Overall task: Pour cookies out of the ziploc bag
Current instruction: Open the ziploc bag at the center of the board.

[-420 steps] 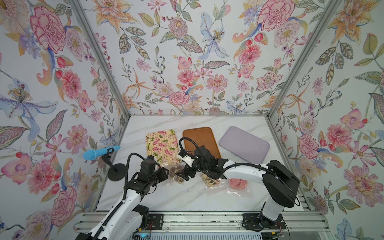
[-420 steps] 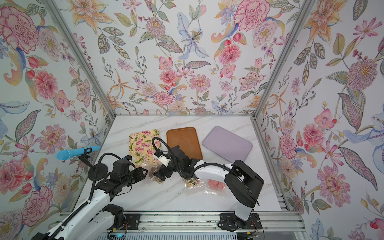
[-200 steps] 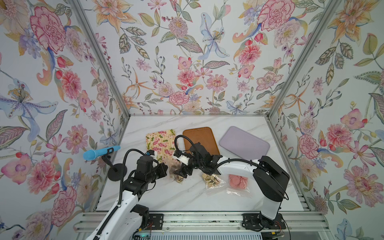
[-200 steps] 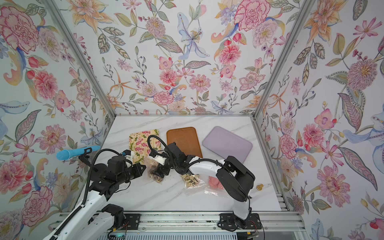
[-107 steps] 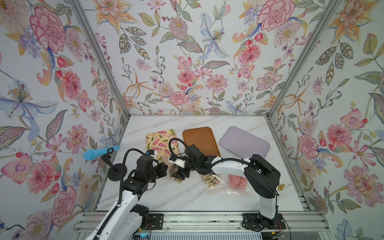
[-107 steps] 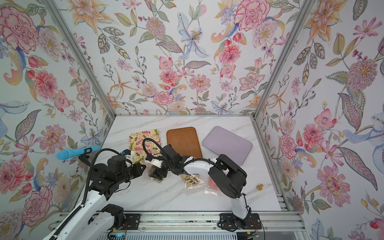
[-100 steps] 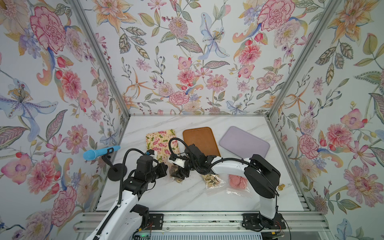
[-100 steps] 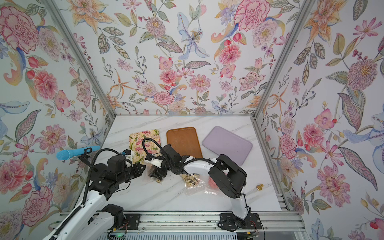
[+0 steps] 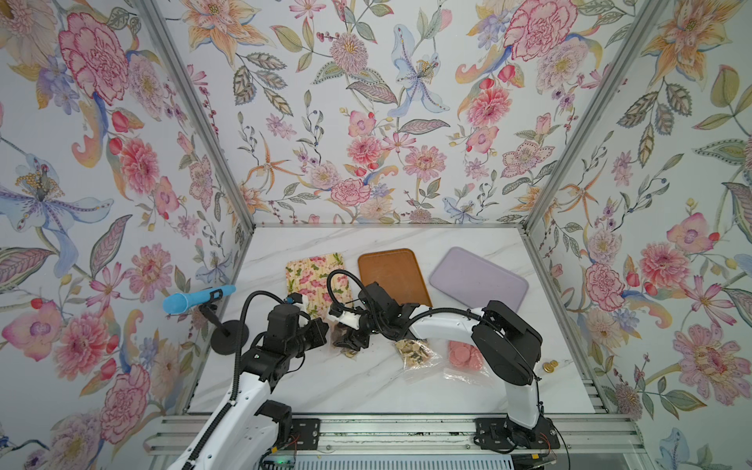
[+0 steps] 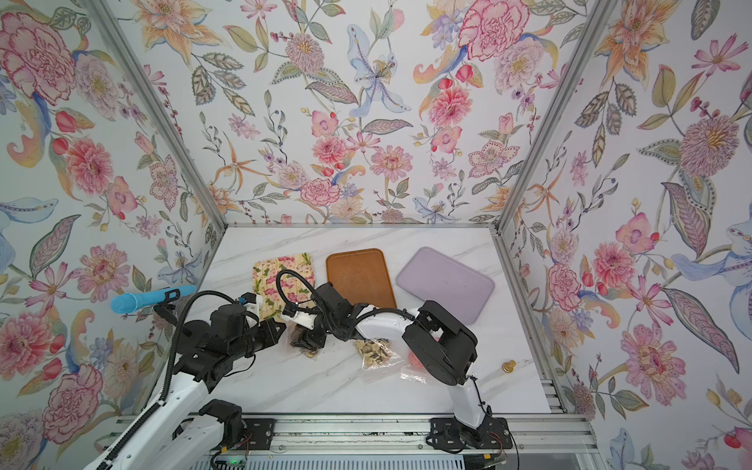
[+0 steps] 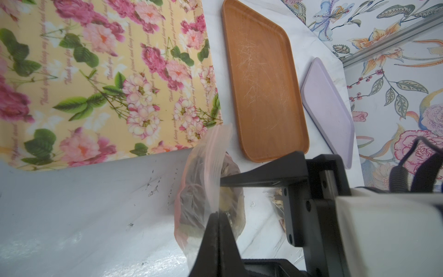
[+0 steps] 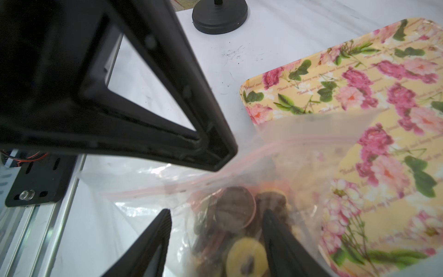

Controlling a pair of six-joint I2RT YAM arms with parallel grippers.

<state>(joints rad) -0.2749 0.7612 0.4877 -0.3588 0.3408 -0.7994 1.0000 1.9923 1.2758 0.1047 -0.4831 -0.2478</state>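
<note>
You look steeply down from high at the near edge in both top views onto the white marble tabletop; each wrist camera sits close on the clear plastic zip bag, both sharing the yellow rose-printed rectangular tray

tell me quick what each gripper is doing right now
left gripper: shut on the clear plastic ziploc bag of dark round cookies
right gripper: open, jaws apart around the same bag

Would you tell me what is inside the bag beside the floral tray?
Dark brown and beige round cookies show through the clear bag; pieces lower down are covered by others.
</note>
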